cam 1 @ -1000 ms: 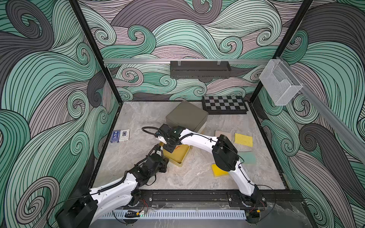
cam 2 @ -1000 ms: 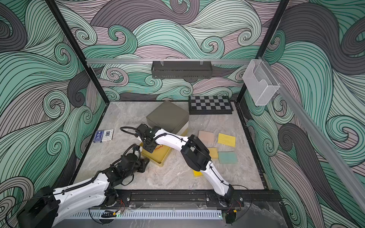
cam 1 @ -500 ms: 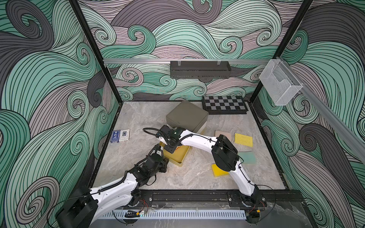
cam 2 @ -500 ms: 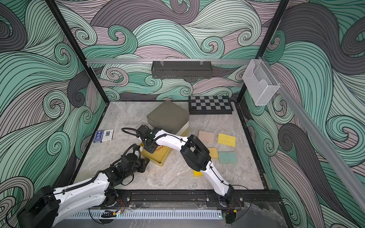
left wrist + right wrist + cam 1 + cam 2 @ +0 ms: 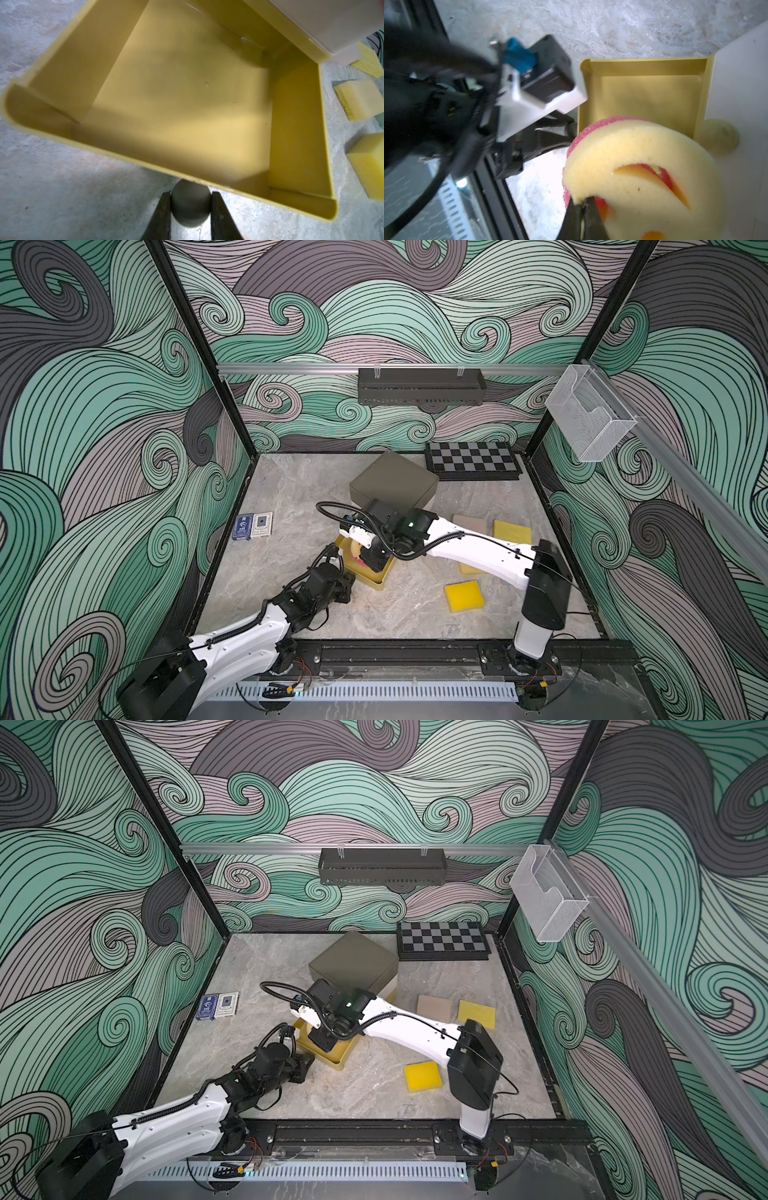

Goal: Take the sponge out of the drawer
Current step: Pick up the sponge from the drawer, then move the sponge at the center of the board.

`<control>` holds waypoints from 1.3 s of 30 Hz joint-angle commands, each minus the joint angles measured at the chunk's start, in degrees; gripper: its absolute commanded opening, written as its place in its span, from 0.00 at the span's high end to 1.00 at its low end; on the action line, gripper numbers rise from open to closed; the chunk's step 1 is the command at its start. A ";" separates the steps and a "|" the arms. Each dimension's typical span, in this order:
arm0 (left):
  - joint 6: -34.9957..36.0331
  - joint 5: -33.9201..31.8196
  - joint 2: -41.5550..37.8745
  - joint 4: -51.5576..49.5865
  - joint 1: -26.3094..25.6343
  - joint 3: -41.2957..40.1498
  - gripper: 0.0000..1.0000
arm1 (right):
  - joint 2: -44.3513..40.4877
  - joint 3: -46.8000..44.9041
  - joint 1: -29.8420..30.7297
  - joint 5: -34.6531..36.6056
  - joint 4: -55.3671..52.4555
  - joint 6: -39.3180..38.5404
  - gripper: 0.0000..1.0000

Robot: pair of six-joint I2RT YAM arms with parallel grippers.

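Observation:
The yellow drawer [image 5: 376,583] stands pulled out of a grey-brown box [image 5: 395,485] near the table's middle. My left gripper [image 5: 190,195] is shut on the drawer's round grey knob [image 5: 190,204] at its front. My right gripper [image 5: 583,204] is shut on the sponge [image 5: 633,155], pale yellow with a pink scouring side, which is bent into a curve. In a top view the sponge [image 5: 355,549] shows over the drawer, under the right gripper [image 5: 370,562]. The drawer's floor [image 5: 187,93] shows bare in the left wrist view.
Loose sponges lie right of the drawer: a yellow one [image 5: 464,596], another yellow one [image 5: 512,532] and a tan one [image 5: 469,524]. A chessboard [image 5: 473,458] lies at the back right. Two card decks [image 5: 253,526] lie at the left. A black rack [image 5: 419,385] hangs on the back wall.
My right gripper's jaws have closed on the sponge over the drawer. The left gripper has stayed on the knob, and the right one has risen.

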 commanded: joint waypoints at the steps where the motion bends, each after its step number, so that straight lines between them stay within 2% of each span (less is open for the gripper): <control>1: 0.94 0.60 -1.47 -0.31 -0.50 -0.29 0.89 | -3.61 -5.36 1.25 -3.26 1.77 3.76 1.00; 4: 0.93 0.52 -2.03 -0.25 -0.47 -0.47 0.89 | -10.57 -12.06 3.24 -3.93 2.23 9.79 1.00; 9: 1.16 0.52 -0.67 0.12 -0.49 -0.13 0.89 | -22.23 -24.09 4.55 4.63 2.01 21.81 1.00; 13: 1.42 0.97 -0.57 -0.10 -0.50 0.15 0.89 | -28.72 -31.40 4.45 6.80 2.35 29.58 1.00; 15: 1.58 1.05 -0.29 0.16 -0.50 0.32 0.89 | -28.33 -33.99 4.05 6.15 3.21 31.28 1.00; 20: 1.74 0.96 -0.01 -0.10 -0.52 0.59 0.89 | -20.95 -36.40 3.31 1.21 8.42 32.01 1.00; 27: 1.64 0.61 -1.73 -0.63 -0.58 0.21 0.89 | -12.78 -39.16 -0.80 1.90 10.80 35.47 1.00; 33: 1.73 0.70 -0.95 -0.34 -0.54 0.27 0.89 | -15.15 -46.12 -7.15 2.61 11.32 40.58 1.00; 39: 1.73 0.70 -0.13 -0.31 -0.54 0.59 0.89 | -21.19 -50.43 -10.48 5.05 10.14 44.50 1.00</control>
